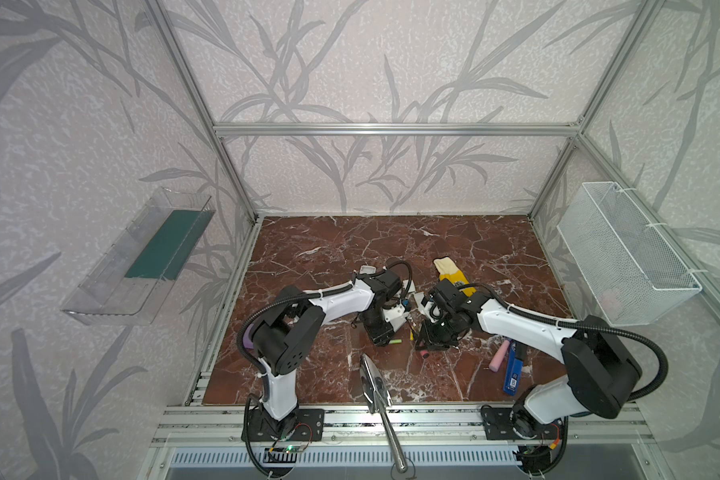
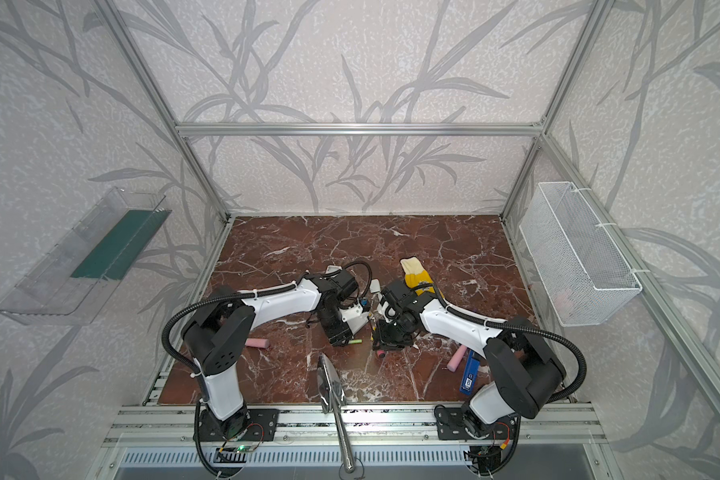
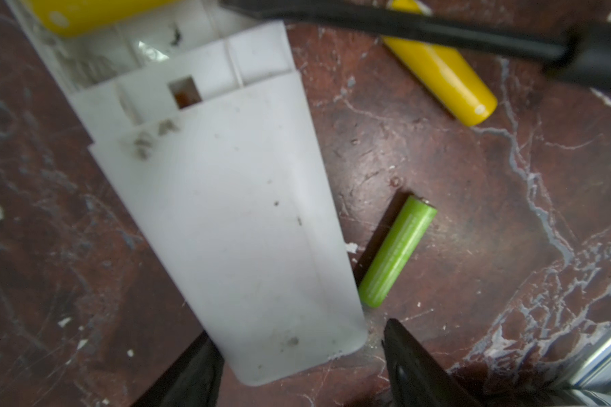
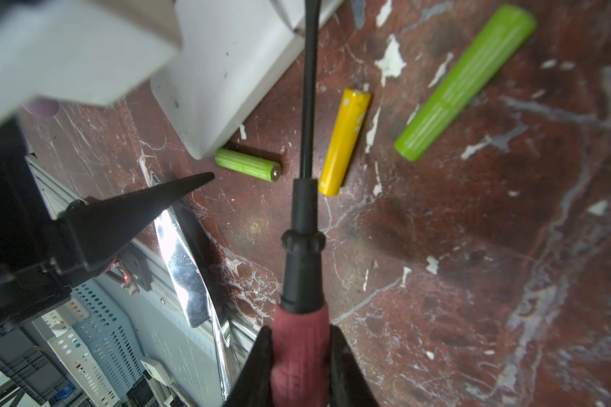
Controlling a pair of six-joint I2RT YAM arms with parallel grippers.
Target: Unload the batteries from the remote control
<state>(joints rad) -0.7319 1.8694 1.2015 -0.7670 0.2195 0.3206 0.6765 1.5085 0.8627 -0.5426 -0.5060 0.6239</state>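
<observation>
Your left claw (image 3: 298, 331): jaws wide, straddling remote (image 3: 226, 218) end; lime battery (image 3: 397, 252) just beside it, bare marble tabletop (image 3: 508, 246) beyond. Your right claw (image 4: 300, 331) clamps screwdriver (image 4: 302, 246) handle.

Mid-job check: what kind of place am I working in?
Probably a staged robot test cell, not a home: aluminium frame, leaf-patterned wall panels, and a left arm and right arm bolted to a front rail.
</observation>
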